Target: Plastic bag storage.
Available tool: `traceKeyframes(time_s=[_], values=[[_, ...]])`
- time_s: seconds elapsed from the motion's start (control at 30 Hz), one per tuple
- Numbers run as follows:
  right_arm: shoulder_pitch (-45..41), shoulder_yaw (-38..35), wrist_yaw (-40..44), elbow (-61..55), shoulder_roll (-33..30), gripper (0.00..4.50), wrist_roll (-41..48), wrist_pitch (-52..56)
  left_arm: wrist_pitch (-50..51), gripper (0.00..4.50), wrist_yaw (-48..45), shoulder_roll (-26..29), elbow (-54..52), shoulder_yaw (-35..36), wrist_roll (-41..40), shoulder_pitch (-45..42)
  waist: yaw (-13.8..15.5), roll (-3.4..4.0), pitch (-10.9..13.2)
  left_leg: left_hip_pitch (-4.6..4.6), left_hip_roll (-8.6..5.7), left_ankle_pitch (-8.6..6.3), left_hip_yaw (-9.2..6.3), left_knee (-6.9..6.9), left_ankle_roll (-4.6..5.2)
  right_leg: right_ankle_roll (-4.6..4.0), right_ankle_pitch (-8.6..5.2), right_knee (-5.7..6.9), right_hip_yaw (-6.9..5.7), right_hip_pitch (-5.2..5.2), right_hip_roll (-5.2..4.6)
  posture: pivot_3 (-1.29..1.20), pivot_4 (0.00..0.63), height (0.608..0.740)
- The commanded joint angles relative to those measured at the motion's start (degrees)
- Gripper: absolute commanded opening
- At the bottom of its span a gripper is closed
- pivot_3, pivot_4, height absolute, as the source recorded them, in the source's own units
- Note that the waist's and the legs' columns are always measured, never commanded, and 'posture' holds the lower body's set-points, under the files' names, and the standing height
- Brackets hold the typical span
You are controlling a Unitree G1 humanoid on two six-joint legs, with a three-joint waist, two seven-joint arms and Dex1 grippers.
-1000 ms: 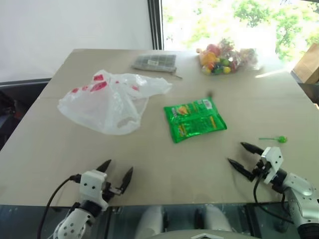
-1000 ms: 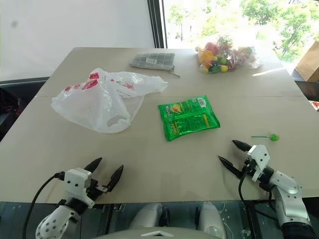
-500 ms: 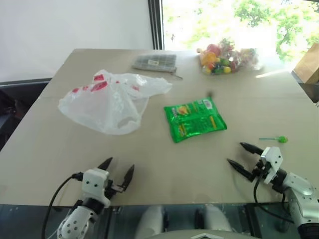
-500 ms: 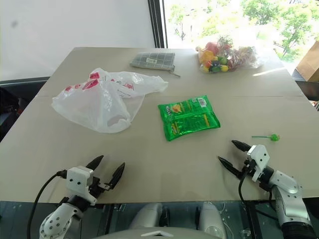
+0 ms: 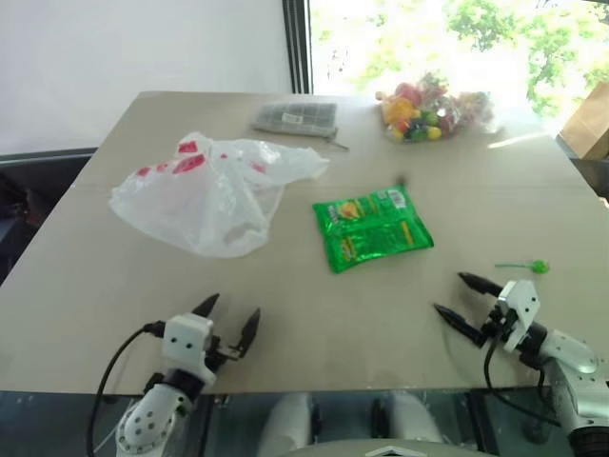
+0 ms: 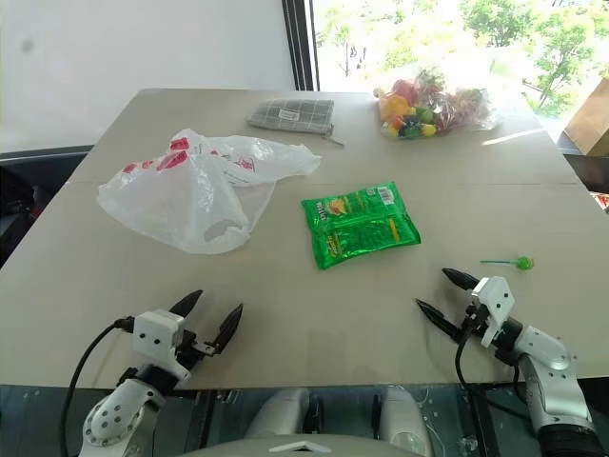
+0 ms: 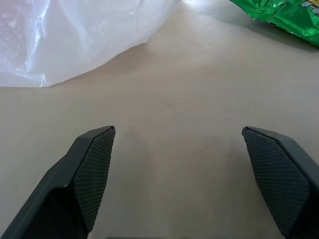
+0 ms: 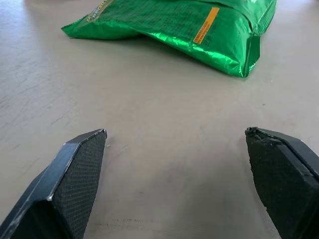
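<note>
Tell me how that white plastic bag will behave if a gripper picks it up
Likely floppy: the plastic bag lies crumpled and slumped on the table, so it should sag and drape from any pinch point. Probably very light, since the film looks thin and translucent. It may slide rather than lift if merely pushed.

White plastic bag [image 5: 205,195] with red marks, green packet [image 5: 372,228]

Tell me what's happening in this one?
Nothing is being handled yet. The plastic bag lies crumpled and untouched on the left part of the table, beside a green snack packet. The left pincer and right pincer hover open over the table's near edge, both empty, the left one in line with the bag.
</note>
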Motion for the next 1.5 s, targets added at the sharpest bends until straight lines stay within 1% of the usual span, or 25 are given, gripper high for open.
traceKeyframes(time_s=[0.03, 0.17, 0.2, 0.33, 0.43, 0.53, 0.7, 0.87, 0.93, 1.07, 1.13, 1.17, 1.23, 1.27, 1.33, 1.37, 1.43, 1.5], values=[[1.87, 4.24, 4.29, -1.9, -0.59, 4.5, -0.21, 1.8, 1.5, 4.34, 2.02, -0.11, -3.28, -0.14, 0.97, -2.5, 0.03, -0.13, 0.06, -0.05, 0.01, 0.0, -0.01, 0.0, 0.0, 0.0, 0.0, 0.0, -0.02, -0.04, 0.0, 0.0, 0.15, 0.738], [1.72, 4.85, 4.27, -9.25, -1.04, 4.5, 1.97, 4.83, 3.96, 4.34, 4.2, -1.57, -8.75, -1.85, 0.9, -8.89, 0.01, -0.14, 0.27, -0.31, 0.03, 0.02, -0.04, 0.01, 0.0, 0.01, 0.01, -0.02, -0.11, -0.18, 0.01, 0.0, 0.15, 0.738], [1.53, 5.14, 4.33, -11.08, -1.3, 4.5, 2.39, 5.71, 4.02, 4.34, 4.88, -1.78, -9.18, -2.55, 2.25, -10.16, 0.02, -0.05, 0.37, -0.34, 0.03, 0.02, -0.04, 0.03, 0.0, 0.01, 0.01, -0.03, -0.12, -0.18, 0.01, 0.0, 0.15, 0.738], [0.51, 5.93, 3.84, -17.29, -1.91, 4.5, 4.65, 9.91, 5.36, 4.34, 5.49, -2.56, -10.24, -4.59, 3.03, -13.06, -0.03, 0.43, 0.67, -0.46, 0.01, 0.06, -0.04, 0.15, -0.06, 0.03, 0.02, -0.04, -0.13, -0.21, 0.0, 0.0, 0.15, 0.738], [-1.1, 6.45, 2.85, -20.44, -1.64, 4.5, 5.34, 11.93, 6.5, 4.34, 7.18, -3.82, -10.55, -5.32, 3.48, -15.9, 0.11, 0.39, 0.72, -0.93, 0.01, 0.18, -0.11, 0.23, -0.23, 0.24, 0.14, 0.01, -0.26, -0.65, 0.05, 0.0, 0.15, 0.738], [-2.23, 6.15, 1.21, -21.14, -0.54, 4.5, 5.75, 13.04, 6.55, 4.34, 8.85, -4.65, -10.6, -5.52, 5.2, -17.05, 0.22, 0.38, 0.73, -1.1, 0.0, 0.21, -0.24, 0.38, -0.27, 0.27, 0.16, 0.06, -0.44, -0.7, 0.1, 0.0, 0.15, 0.738], [-2.66, 6.33, 0.06, -20.23, 0.42, 4.5, 4.85, 12.64, 3.43, 4.34, 10.77, -5.97, -9.12, -7.45, 8.44, -18.71, 0.21, 0.39, 0.76, -1.16, -0.02, 0.2, -0.27, 0.58, -0.25, 0.28, 0.16, 0.06, -0.52, -0.6, 0.14, 0.0, 0.15, 0.738], [-3.07, 6.16, -0.69, -20.22, 0.76, 4.5, 4.8, 12.93, 4.2, 4.34, 13.78, -6.95, -3.75, -8.23, 12.45, -22.21, 0.21, 0.36, 0.86, -1.26, -0.03, 0.16, -0.38, 1.12, -0.17, 0.31, 0.17, 0.45, -0.61, -0.58, 0.17, 0.0, 0.15, 0.738], [-3.29, 6.02, -0.86, -20.09, 0.84, 4.5, 4.82, 12.98, 4.63, 4.34, 14.59, -7.41, -1.76, -8.52, 13.14, -23.77, 0.2, 0.26, 1.02, -1.22, -0.04, 0.03, -0.39, 1.21, 0.04, 0.31, 0.18, 0.64, -0.6, -0.58, 0.17, 0.0, 0.15, 0.738], [-3.65, 5.89, -1.56, -19.83, 1.26, 4.5, 4.67, 12.78, 5.19, 4.34, 15.49, -8.86, 3.22, -8.49, 12.65, -28.13, 0.24, 0.23, 1.08, -1.15, -0.04, 0.04, -0.49, 1.4, 0.05, 0.32, 0.18, 0.97, -0.64, -0.57, 0.18, 0.0, 0.15, 0.738], [-3.71, 5.66, -2.05, -19.97, 1.44, 4.5, 4.82, 12.81, 3.65, 3.95, 15.43, -8.98, 3.81, -8.32, 12.56, -28.85, 0.12, 0.23, 1.07, -1.15, -0.04, 0.04, -0.52, 1.47, 0.04, 0.32, 0.18, 1.05, -0.65, -0.56, 0.21, 0.0, 0.15, 0.738], [-3.74, 5.57, -2.22, -20.01, 1.45, 4.5, 4.87, 12.82, 2.86, 3.64, 15.02, -8.86, 3.85, -8.28, 12.34, -28.94, 0.09, 0.23, 1.08, -1.15, -0.04, 0.05, -0.51, 1.47, 0.03, 0.33, 0.18, 1.05, -0.64, -0.56, 0.21, 0.0, 0.15, 0.738], [-3.72, 5.4, -2.42, -19.83, 1.51, 4.5, 4.84, 12.58, 1.97, 2.73, 14.5, -8.7, 3.68, -7.98, 11.8, -28.55, 0.13, 0.23, 1.08, -1.17, -0.03, 0.07, -0.51, 1.46, -0.01, 0.34, 0.18, 1.05, -0.64, -0.57, 0.22, 0.0, 0.15, 0.738], [-3.73, 5.31, -2.6, -19.7, 1.65, 4.5, 4.8, 12.4, 1.73, 2.26, 14.21, -8.59, 3.45, -7.77, 11.38, -28.21, 0.15, 0.23, 1.08, -1.17, -0.03, 0.19, -0.51, 1.46, -0.2, 0.34, 0.18, 1.04, -0.64, -0.57, 0.22, 0.0, 0.15, 0.738], [-3.9, 5.17, -3.23, -19.55, 2.16, 4.5, 4.75, 12.08, 1.21, 1.52, 13.61, -8.15, 3.09, -7.47, 10.87, -27.62, 0.16, 0.23, 1.08, -1.19, -0.03, 0.19, -0.53, 1.46, -0.22, 0.34, 0.18, 1.03, -0.66, -0.57, 0.22, 0.0, 0.15, 0.738], [-4.15, 5.04, -4.03, -19.43, 2.5, 4.5, 4.38, 11.87, 1.05, 0.95, 13.35, -7.9, 2.81, -7.26, 10.58, -27.3, 0.15, 0.22, 1.08, -1.19, -0.03, 0.2, -0.53, 1.46, -0.22, 0.34, 0.18, 1.02, -0.66, -0.57, 0.22, 0.0, 0.15, 0.738], [-5.31, 4.61, -5.84, -18.54, 3.33, 4.5, 3.55, 11.33, 0.82, 0.08, 12.55, -7.69, 1.94, -6.74, 9.11, -26.56, 0.14, 0.23, 1.08, -1.19, -0.03, 0.19, -0.53, 1.47, -0.21, 0.34, 0.18, 1.02, -0.66, -0.57, 0.21, 0.0, 0.15, 0.738], [-7.66, 3.39, -9.38, -17.04, 5.0, 4.5, 3.2, 11.53, 0.3, 0.03, 11.28, -7.46, 0.79, -6.29, 7.36, -25.39, -0.03, 0.23, 1.09, -1.18, -0.03, 0.19, -0.53, 1.47, -0.21, 0.35, 0.19, 1.04, -0.65, -0.57, 0.2, 0.0, 0.15, 0.738]])
